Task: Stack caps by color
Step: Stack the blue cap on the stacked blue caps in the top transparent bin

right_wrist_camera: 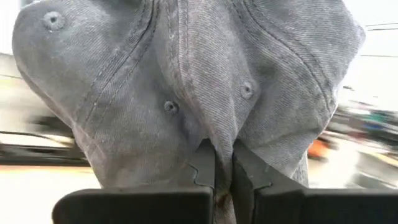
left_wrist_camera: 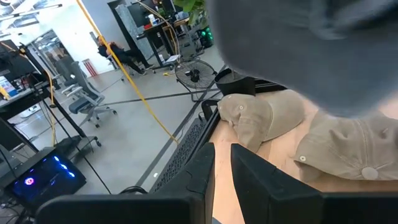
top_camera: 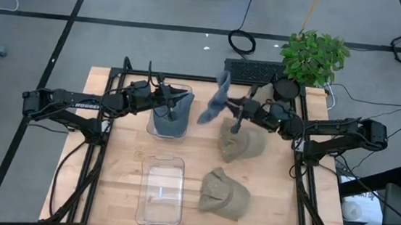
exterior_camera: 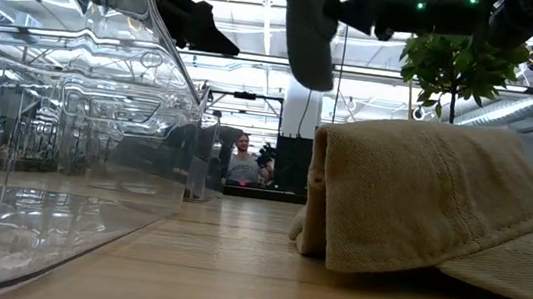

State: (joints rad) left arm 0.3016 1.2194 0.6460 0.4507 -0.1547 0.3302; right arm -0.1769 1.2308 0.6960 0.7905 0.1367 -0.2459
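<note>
Right fingers clamp blue-grey cap; left fingers nearly closed, empty.

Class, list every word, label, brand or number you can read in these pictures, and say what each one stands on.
Pale lettering on the left arm: there, but too small and blurred to read.
Blue-grey cap in the right pincer: no print shows.
Tan caps on the table: no print shows.
Clear bins: no label shows.
So nothing can be read for certain.
</note>
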